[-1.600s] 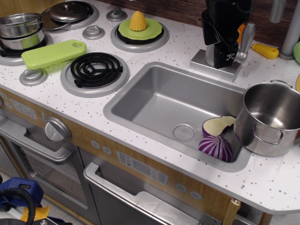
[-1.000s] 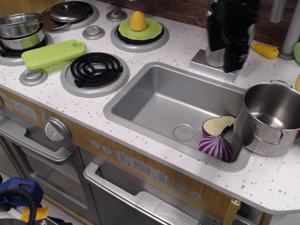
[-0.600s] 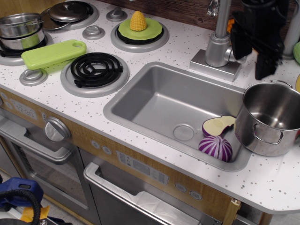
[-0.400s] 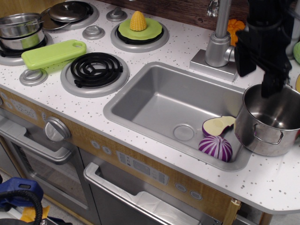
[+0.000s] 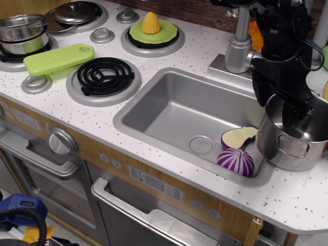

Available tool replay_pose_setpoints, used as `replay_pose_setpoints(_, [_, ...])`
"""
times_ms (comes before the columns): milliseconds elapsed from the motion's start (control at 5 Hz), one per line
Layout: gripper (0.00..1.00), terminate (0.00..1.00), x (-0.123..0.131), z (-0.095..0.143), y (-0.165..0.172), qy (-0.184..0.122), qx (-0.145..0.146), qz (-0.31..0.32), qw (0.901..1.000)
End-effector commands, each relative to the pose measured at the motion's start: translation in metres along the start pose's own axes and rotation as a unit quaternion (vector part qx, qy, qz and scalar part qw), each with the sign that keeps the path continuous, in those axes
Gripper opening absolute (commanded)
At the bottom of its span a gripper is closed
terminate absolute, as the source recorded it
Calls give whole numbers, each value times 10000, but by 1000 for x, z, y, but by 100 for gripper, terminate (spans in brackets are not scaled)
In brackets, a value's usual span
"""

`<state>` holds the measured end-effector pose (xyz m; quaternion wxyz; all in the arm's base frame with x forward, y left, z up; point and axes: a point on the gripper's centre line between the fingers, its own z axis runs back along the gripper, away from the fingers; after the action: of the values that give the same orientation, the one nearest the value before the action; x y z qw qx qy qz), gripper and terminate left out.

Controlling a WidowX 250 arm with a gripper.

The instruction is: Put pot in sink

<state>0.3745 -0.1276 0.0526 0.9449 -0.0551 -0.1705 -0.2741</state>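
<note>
The pot (image 5: 296,134) stands on the worktop (image 5: 302,197) at the sink's (image 5: 169,110) right edge, an onion half (image 5: 236,161) in the basin just beside it. The end effector (image 5: 279,102) straddles the pot's far-left rim, fingers apart. It should close squarely on the rim, lift clear, then set down left of the onion. The oven display reads "12:30".

Your view cuts off the pot (image 5: 296,143) at the right edge. The gripper (image 5: 277,105) hides its far-left rim, so you cannot tell how the jaws stand.
</note>
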Motion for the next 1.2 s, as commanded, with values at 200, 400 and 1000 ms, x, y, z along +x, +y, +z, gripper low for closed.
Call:
replay_pose_setpoints(200, [0,0,11,15,8,-359,62,-98,9993])
replay_pose_setpoints(400, [0,0,12,14,9,-358,49,-107,9993])
replay_pose_setpoints(1000, [0,0,11,71,87,624,439,-1460,9863])
